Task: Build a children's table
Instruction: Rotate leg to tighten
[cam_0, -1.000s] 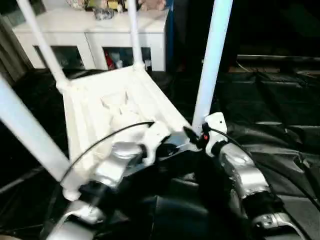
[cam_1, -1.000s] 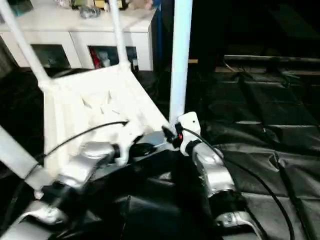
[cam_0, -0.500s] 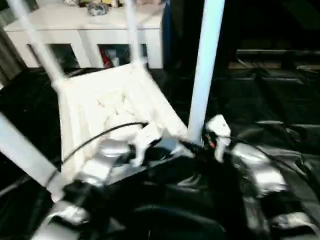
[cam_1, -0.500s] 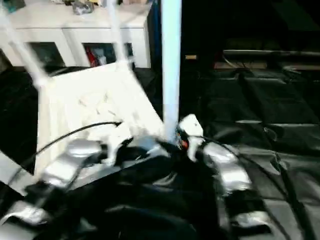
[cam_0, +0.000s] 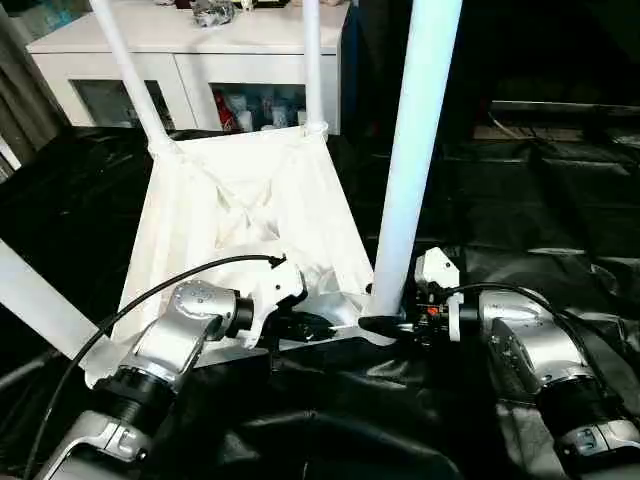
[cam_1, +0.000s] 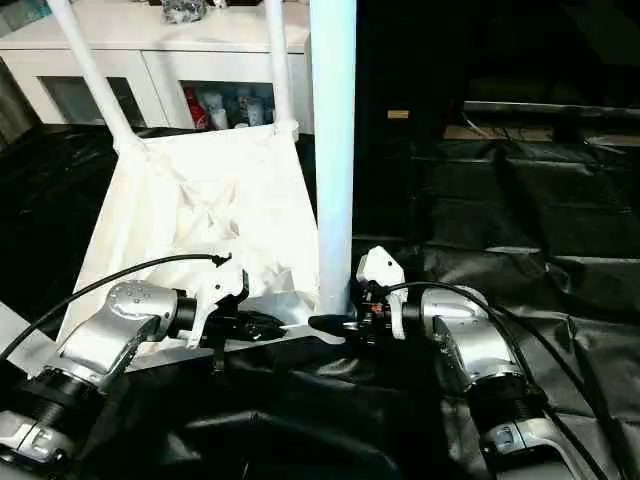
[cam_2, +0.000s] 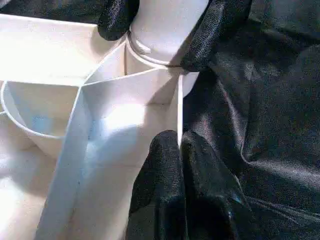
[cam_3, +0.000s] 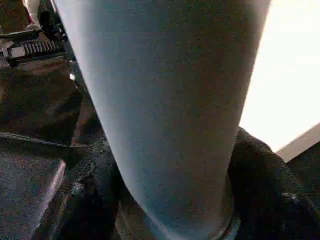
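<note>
The children's table lies upside down, its ribbed white top (cam_0: 240, 200) sloping toward me on the black cloth. Two far legs (cam_0: 130, 70) (cam_0: 312, 60) stand in their sockets. A near left leg (cam_0: 35, 295) crosses the picture's left edge. The near right leg (cam_0: 415, 150) rises from its corner socket. My left gripper (cam_0: 325, 327) is shut on the top's thin edge wall (cam_2: 179, 100) beside that corner. My right gripper (cam_0: 385, 323) is shut around the base of the near right leg (cam_3: 165, 100), with a black finger (cam_2: 117, 20) on each side of it.
A white cabinet with glass doors (cam_0: 200, 60) stands at the back, just behind the table. Crumpled black cloth (cam_0: 540, 200) covers the floor all around. A black cable (cam_0: 150, 295) loops over my left forearm.
The table has turned a little on the cloth. The table top now sits squarer to me and the near right leg stands straighter. Both grippers remain at that corner.
</note>
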